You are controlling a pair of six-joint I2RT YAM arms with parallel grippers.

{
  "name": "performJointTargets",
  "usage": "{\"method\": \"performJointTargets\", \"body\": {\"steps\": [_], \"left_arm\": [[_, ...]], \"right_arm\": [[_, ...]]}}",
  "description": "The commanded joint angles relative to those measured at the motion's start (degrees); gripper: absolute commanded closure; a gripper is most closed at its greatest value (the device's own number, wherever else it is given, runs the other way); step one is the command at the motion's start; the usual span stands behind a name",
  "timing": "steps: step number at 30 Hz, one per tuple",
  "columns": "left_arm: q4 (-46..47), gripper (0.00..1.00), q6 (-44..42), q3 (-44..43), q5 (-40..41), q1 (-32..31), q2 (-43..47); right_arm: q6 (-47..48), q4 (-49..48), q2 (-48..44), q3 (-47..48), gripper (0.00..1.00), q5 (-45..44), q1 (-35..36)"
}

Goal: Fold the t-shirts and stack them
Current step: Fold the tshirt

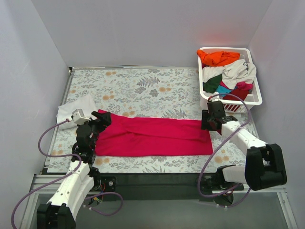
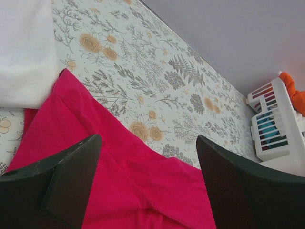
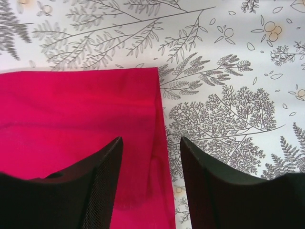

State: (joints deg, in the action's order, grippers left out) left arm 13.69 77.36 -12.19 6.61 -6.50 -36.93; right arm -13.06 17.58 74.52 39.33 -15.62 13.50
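A crimson-pink t-shirt (image 1: 152,136) lies folded into a long band across the near half of the table. Its right end (image 3: 71,109) shows in the right wrist view, its left part (image 2: 143,186) in the left wrist view. My left gripper (image 1: 101,119) (image 2: 148,140) hangs open over the band's left end, with only cloth below the jaws. My right gripper (image 1: 209,121) (image 3: 151,140) is open just above the band's right edge, holding nothing. A folded white t-shirt (image 1: 76,110) (image 2: 24,52) rests at the far left, beside the pink one.
A white slotted basket (image 1: 255,90) (image 2: 274,129) stands at the back right, holding an orange shirt (image 1: 218,57), an off-white one (image 1: 238,71), a green one (image 1: 212,85) and others. Grey walls close in the table on both sides and at the back.
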Motion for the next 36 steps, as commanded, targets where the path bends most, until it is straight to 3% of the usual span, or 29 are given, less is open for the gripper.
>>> {"method": "performJointTargets", "body": {"steps": [1,10,15,28,36], "left_arm": [[-0.7,0.26,-0.8,-1.5,0.2,-0.4,-0.1],[-0.7,0.26,-0.8,-1.6,-0.2,-0.7,-0.1],[-0.8,0.26,-0.6,-1.6,-0.4,-0.9,-0.1],[-1.1,0.26,-0.7,-2.2,0.1,-1.2,-2.7],[-1.3,0.26,-0.9,-2.1,0.4,-1.3,-2.1]], "right_arm": [[-1.0,2.1,-5.8,-1.3,0.53,4.4,-0.3],[-3.5,4.4,-10.4,-5.5,0.48,12.3,0.2],[-5.7,8.3,-9.7,-4.4,0.47,6.5,5.0],[-10.0,13.4,-7.8,-3.6,0.46,1.0,13.5],[-12.9,15.3,-6.5,-3.0,0.47,-5.9,15.4]]}}
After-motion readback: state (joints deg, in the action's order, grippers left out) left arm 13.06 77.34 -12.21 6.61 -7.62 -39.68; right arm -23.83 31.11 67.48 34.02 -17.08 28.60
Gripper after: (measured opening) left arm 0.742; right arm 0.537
